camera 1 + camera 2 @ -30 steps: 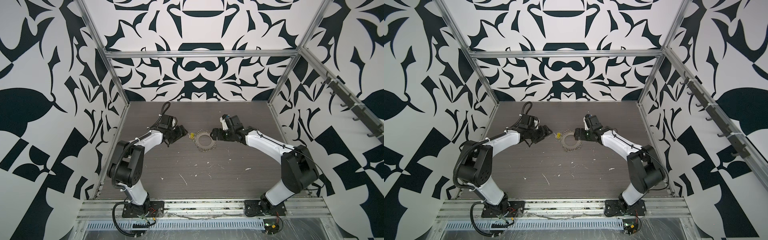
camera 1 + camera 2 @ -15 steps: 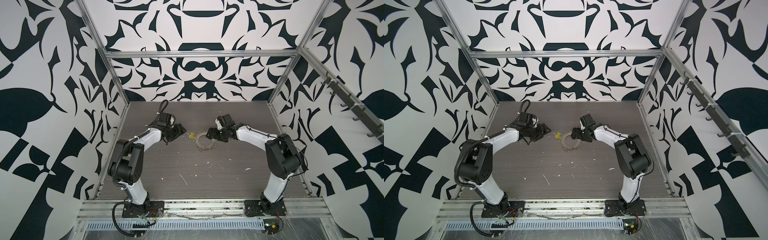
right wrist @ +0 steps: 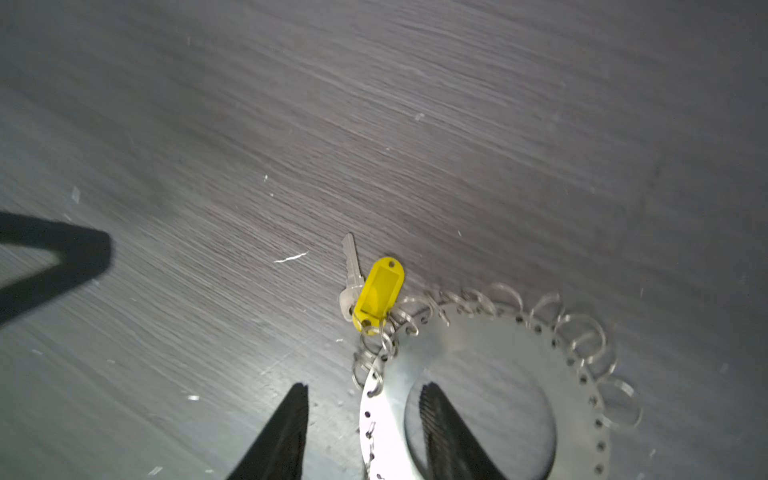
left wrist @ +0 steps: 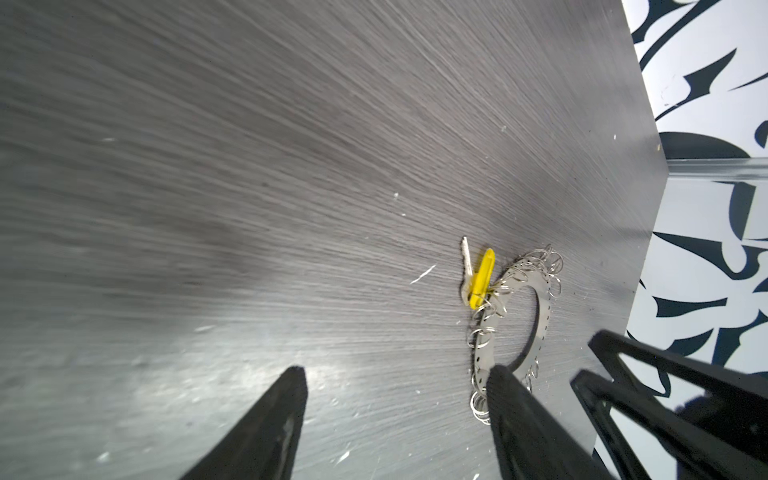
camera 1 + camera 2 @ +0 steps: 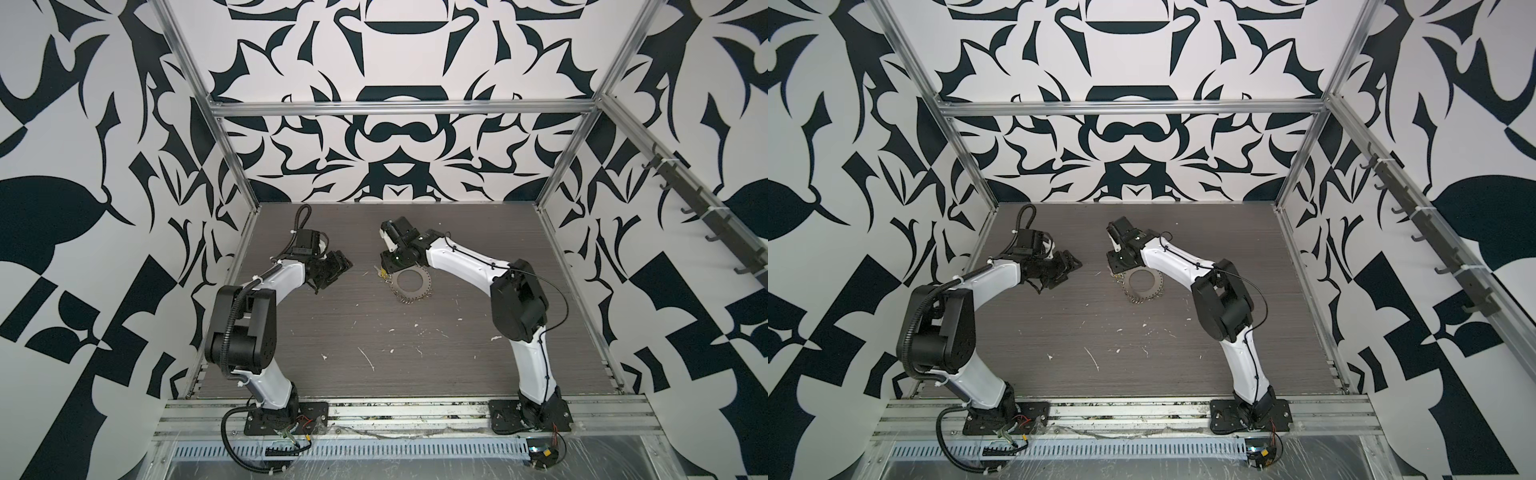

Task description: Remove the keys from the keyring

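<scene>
On worktop, far-middle, key lies flat, hung by a small wire loop on keyring rim. Key is prob. light, stiff, slippery: take it at yellow head, w/ keyring pinned at its flat band. Right end effector is narrow, held above the keyring, not yet pinching. Left end effector is wide, empty, near but not touching.

The dark table is carrying the keyring beneath my right gripper, with the key lying just ahead. White scraps, perhaps paper, are lying on the near part of the table.
</scene>
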Robot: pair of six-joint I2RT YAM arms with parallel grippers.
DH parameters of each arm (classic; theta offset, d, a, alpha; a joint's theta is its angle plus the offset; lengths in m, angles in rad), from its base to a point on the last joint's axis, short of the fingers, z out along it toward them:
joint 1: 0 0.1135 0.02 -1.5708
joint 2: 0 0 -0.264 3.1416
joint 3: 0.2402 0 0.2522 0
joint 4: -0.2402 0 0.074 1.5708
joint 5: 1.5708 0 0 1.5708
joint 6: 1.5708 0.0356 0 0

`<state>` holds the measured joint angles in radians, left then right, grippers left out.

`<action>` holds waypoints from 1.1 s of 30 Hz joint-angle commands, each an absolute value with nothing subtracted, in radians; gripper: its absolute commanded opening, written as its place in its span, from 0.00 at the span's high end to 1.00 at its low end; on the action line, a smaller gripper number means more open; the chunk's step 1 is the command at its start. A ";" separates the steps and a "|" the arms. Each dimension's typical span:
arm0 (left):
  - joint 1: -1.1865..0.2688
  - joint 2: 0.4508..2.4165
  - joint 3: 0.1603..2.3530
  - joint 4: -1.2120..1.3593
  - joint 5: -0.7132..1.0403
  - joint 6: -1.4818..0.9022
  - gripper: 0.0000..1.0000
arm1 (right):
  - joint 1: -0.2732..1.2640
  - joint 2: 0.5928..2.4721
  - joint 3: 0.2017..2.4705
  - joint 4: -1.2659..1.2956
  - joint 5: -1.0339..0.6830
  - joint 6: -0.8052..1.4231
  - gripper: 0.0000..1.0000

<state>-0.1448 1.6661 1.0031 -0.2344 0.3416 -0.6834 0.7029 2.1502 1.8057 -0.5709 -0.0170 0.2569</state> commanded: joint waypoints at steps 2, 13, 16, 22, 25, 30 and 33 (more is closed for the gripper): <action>-0.118 1.625 0.968 -0.266 0.375 -0.665 0.29 | 0.699 2.212 1.943 -0.688 0.004 0.150 0.63; -0.094 1.619 0.951 -0.271 0.387 -0.649 0.30 | 0.709 2.344 2.120 -0.795 -0.047 0.079 0.71; -0.094 1.622 0.953 -0.270 0.391 -0.650 0.30 | 0.712 2.359 2.133 -0.797 -0.061 0.068 0.71; -0.094 1.623 0.954 -0.272 0.392 -0.649 0.30 | 0.719 2.387 2.167 -0.800 -0.084 0.055 0.73; -0.093 1.622 0.954 -0.274 0.388 -0.649 0.30 | 0.721 2.407 2.186 -0.814 -0.085 0.055 0.74; -0.092 1.619 0.955 -0.280 0.386 -0.646 0.30 | 0.721 2.426 2.202 -0.819 -0.078 0.054 0.78; -0.092 1.616 0.955 -0.285 0.384 -0.644 0.30 | 0.721 2.440 2.224 -0.833 -0.066 0.050 0.80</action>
